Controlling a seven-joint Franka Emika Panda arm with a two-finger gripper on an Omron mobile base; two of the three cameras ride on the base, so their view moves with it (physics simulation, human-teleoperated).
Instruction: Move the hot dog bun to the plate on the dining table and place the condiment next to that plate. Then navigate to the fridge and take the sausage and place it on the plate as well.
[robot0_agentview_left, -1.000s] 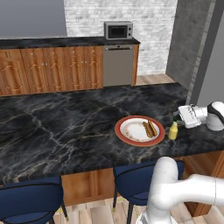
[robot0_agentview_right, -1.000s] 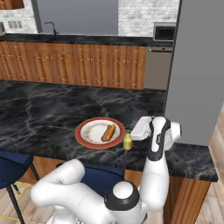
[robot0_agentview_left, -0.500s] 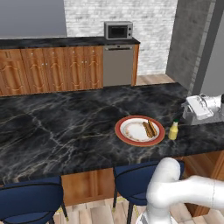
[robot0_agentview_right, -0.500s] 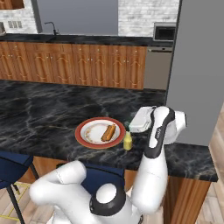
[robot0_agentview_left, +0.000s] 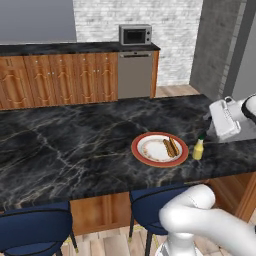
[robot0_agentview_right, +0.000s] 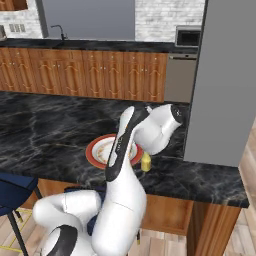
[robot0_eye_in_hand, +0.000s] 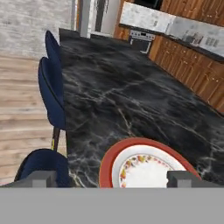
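A red-rimmed plate (robot0_agentview_left: 145, 156) lies near the front edge of the black marble counter, with the hot dog bun (robot0_agentview_left: 171, 146) on its right half. The yellow condiment bottle (robot0_agentview_left: 198, 149) stands upright just right of the plate, apart from it. My gripper (robot0_agentview_left: 220, 120) hangs above and to the right of the bottle, touching nothing. In the hand view my gripper (robot0_eye_in_hand: 111, 178) is open, its fingertips (robot0_eye_in_hand: 41, 177) far apart over the plate (robot0_eye_in_hand: 144, 164). In the right base view my arm crosses in front of the plate (robot0_agentview_right: 100, 150), and the bottle (robot0_agentview_right: 145, 161) stands beside it.
Blue stools (robot0_agentview_left: 35, 232) stand under the counter's front edge, also in the hand view as stools (robot0_eye_in_hand: 51, 87). A tall grey unit (robot0_agentview_right: 225, 75) rises at the counter's right end. Wooden cabinets (robot0_agentview_left: 75, 75) and a microwave (robot0_agentview_left: 135, 35) line the far wall.
My hand has lifted up and away from the condiment bottle and turned. In the right base view the arm has swung across in front of the plate. Plate, bun and bottle stay put.
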